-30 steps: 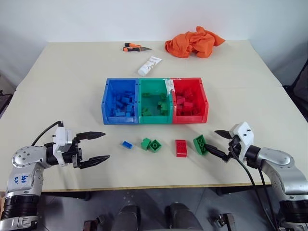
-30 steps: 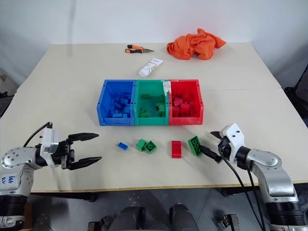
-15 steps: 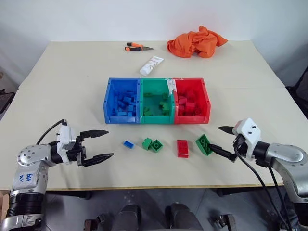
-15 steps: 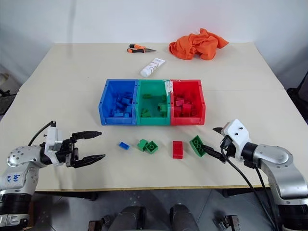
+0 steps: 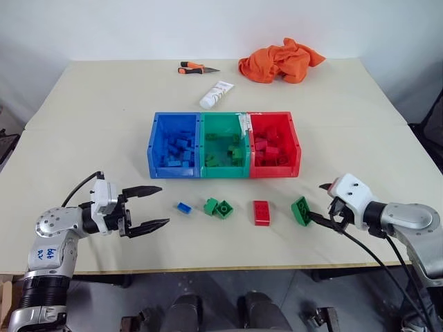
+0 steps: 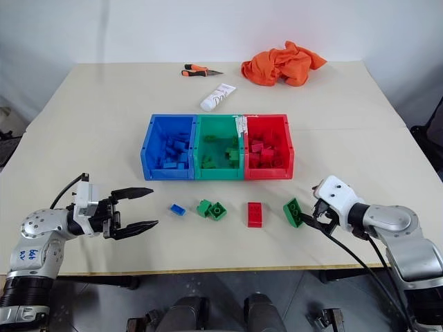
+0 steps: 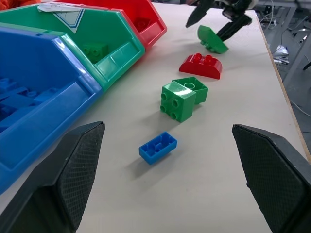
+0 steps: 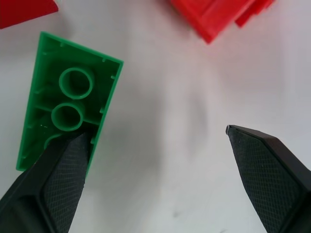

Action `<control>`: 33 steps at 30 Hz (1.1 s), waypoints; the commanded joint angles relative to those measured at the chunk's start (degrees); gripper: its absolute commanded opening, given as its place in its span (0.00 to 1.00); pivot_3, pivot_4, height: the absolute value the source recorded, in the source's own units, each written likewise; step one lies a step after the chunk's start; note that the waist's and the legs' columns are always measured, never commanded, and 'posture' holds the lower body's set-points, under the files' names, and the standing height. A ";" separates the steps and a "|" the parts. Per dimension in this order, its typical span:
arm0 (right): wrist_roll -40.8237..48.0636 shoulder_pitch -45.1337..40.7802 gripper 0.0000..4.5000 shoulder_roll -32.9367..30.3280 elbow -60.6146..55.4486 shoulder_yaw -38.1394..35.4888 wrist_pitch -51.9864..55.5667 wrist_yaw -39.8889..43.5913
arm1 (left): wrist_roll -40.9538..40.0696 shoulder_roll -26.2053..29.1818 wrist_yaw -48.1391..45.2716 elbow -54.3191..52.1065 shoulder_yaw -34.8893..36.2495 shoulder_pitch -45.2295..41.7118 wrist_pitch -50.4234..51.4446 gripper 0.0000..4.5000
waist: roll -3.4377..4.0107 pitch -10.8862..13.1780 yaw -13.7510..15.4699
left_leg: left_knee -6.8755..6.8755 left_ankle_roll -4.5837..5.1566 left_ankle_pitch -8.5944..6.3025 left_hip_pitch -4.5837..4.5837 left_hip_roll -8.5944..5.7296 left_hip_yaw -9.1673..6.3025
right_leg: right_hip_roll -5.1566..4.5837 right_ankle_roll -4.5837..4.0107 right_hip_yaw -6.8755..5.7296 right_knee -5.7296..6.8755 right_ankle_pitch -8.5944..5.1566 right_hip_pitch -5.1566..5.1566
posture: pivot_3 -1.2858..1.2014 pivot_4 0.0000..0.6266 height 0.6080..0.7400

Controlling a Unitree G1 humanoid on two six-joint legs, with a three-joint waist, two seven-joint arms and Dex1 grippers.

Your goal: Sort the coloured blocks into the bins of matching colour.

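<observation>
I have both hands low over the front of the tabletop (image 5: 83, 111). My left hand (image 5: 149, 207) sits toward the front-left corner with its two black fingers spread wide and nothing between them, pointing along the front edge at the tiny blue block (image 5: 183, 207). My right hand (image 5: 324, 203) is toward the front-right corner, fingers also spread and gripping nothing; its lower finger touches the larger green block (image 5: 301, 211), which is tipped up on edge so that the right wrist view looks into its hollow underside. Between those two blocks, in a loose row parallel to the front edge, lie the pair of small green blocks (image 5: 218, 207), touching each other, and then the red block (image 5: 261, 212), lying flat with its studs up. Behind that row, near the middle of the tabletop, the three joined bins stand side by side: the blue bin (image 5: 174, 153) nearest the left edge, the green bin (image 5: 223, 153) in the middle and the red bin (image 5: 274, 152) nearest the right edge, each already holding bricks of its own colour. Toward the far edge lie a white tube (image 5: 216, 94), an orange-handled tool (image 5: 192, 68) and a crumpled orange cloth (image 5: 278, 61).
</observation>
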 commanded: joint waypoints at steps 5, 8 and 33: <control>9.41 1.74 1.00 4.42 -4.50 -6.73 0.45 2.34 | -0.61 -0.18 0.68 -1.91 0.05 -0.47 -0.68 0.99 | 0.01 0.01 0.01 | -0.02 0.00 0.00 0.00 0.00 0.00 | 0.01 0.00 -0.01 0.00 0.00 -0.01 | 0.52 0.24 1.00; 13.37 1.88 1.00 5.48 -6.87 -8.46 3.56 2.19 | -0.61 -0.23 0.84 -1.77 0.00 -0.74 -0.73 0.99 | 0.02 0.01 -0.02 | -0.03 0.00 0.00 0.00 0.00 0.00 | 0.00 0.00 -0.01 0.00 0.00 -0.01 | 0.52 0.24 1.00; 5.08 -6.74 1.00 3.62 1.15 8.28 -1.92 11.80 | -0.81 0.04 1.74 -2.93 0.73 0.00 -0.64 0.99 | 0.02 0.01 -0.04 | -0.08 0.00 0.00 -0.01 0.00 -0.02 | -0.01 0.00 -0.02 -0.06 0.00 -0.04 | 0.52 0.24 1.00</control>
